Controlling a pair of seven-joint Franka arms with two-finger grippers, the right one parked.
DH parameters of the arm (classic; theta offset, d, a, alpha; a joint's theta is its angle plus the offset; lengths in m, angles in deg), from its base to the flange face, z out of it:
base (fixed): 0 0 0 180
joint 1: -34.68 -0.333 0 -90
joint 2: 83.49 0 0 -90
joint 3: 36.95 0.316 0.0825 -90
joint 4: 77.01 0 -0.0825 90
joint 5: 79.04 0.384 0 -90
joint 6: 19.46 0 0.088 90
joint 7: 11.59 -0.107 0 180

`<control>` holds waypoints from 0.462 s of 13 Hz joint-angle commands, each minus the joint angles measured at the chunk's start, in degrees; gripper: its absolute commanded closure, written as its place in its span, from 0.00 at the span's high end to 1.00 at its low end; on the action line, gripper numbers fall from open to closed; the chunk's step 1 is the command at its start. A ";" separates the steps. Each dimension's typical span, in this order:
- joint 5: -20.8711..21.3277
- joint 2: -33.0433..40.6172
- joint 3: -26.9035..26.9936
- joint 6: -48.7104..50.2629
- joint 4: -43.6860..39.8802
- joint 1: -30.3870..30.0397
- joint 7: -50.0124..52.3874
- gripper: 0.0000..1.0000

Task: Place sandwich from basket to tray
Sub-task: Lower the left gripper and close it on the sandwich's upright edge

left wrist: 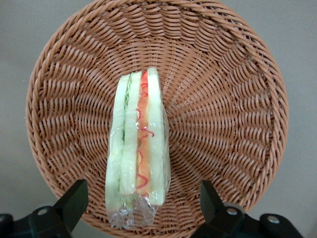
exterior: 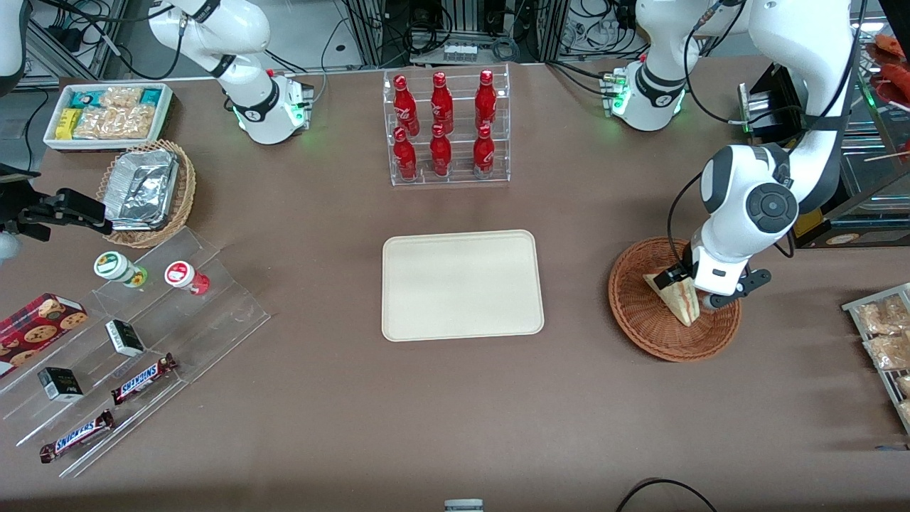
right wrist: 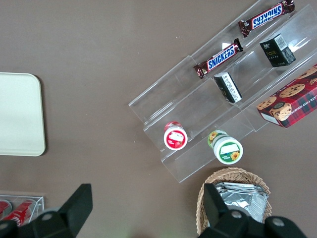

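Front view is showing a brown table (exterior: 320, 398) carrying a flat cream tray (exterior: 462, 284) with rounded corners and a low rim, lying well apart from a round reddish-brown wicker basket (exterior: 633, 313) toward the working arm's end. Inside the woven bowl a triangular sandwich (left wrist: 138, 148) in clear crinkled wrap is resting on edge, showing pale bread with red and green layers. Hanging just above it, the gripper (left wrist: 141, 203) is holding its dark fingers (left wrist: 74, 198) wide apart, one on each side of the wedge and not touching it.
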 commanded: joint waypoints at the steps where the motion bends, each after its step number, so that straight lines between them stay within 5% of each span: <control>1: 0.92 -1.01 0.21 -3.76 1.72 -0.14 0.58 1.00; 5: 0.92 -2.33 0.29 -5.17 2.25 -0.23 0.67 1.00; 6: 0.92 -2.34 0.29 -5.61 2.60 -0.23 0.67 0.94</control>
